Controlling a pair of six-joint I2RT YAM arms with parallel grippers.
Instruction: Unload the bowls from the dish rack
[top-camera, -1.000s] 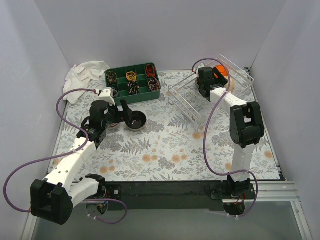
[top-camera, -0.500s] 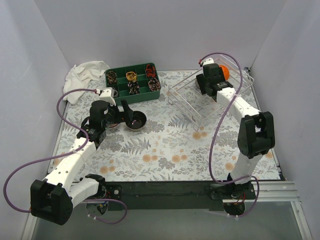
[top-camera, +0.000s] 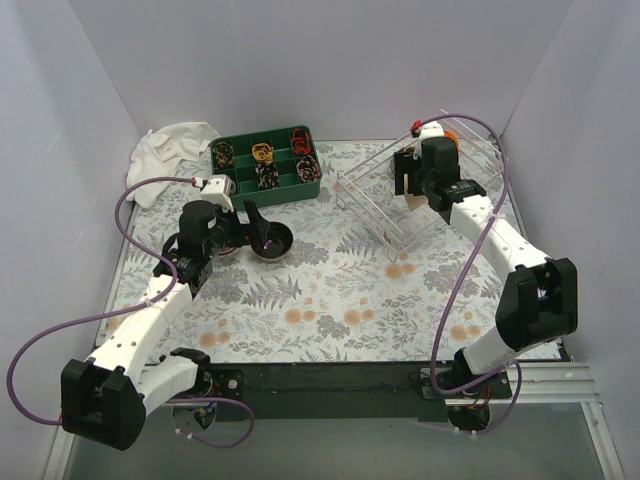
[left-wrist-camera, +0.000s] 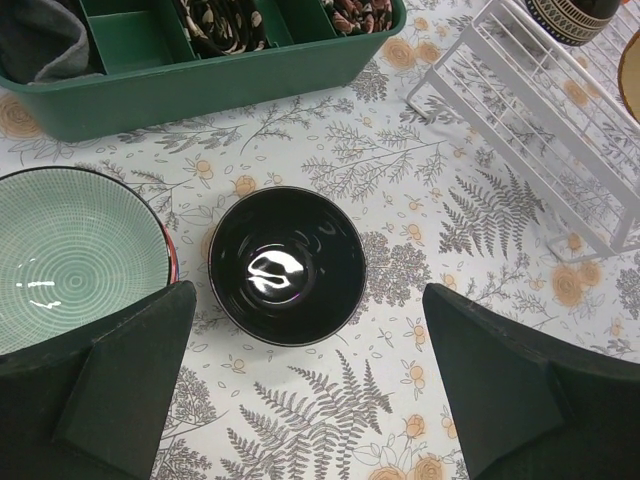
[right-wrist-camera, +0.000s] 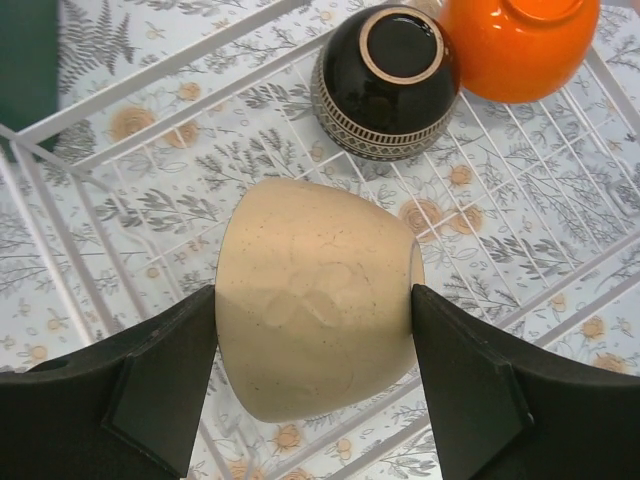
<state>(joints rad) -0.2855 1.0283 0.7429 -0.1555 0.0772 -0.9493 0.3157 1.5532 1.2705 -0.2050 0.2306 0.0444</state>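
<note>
1. Top view: the white thin-wire rectangular dish rack (top-camera: 425, 195) sits at the far right of the floral-print tablecloth (top-camera: 330, 300). The right gripper (top-camera: 408, 182) reaches into it, but its jaws are too small here to judge. On the left, the left gripper (top-camera: 250, 232) stands spread wide just beside a small glossy black bowl (top-camera: 271, 241), which rests upright on the cloth. Farther back are a green plastic divided tray (top-camera: 265, 165) and a crumpled white cloth (top-camera: 175, 143) at the far left.

2. Left wrist view: the left gripper (left-wrist-camera: 308, 300) is wide apart, its dark fingers (left-wrist-camera: 120, 385) on either side of the glossy black bowl (left-wrist-camera: 287, 265) without touching it. To the left of that bowl, almost touching it, is a pale green ribbed bowl (left-wrist-camera: 75, 260). The green plastic divided tray (left-wrist-camera: 200, 95) lies beyond, and a corner of the dish rack (left-wrist-camera: 545, 135) shows at the far right.

3. Right wrist view: the right gripper (right-wrist-camera: 313, 300) is closed on a beige speckled ceramic bowl (right-wrist-camera: 320, 260), with one finger (right-wrist-camera: 150, 390) pressed to each side. The bowl is tipped on its side over the wire floor of the dish rack (right-wrist-camera: 150, 80). Beyond it in the rack, an upside-down black bowl with a patterned band (right-wrist-camera: 385, 85) touches an orange glossy bowl (right-wrist-camera: 510, 45).
</note>
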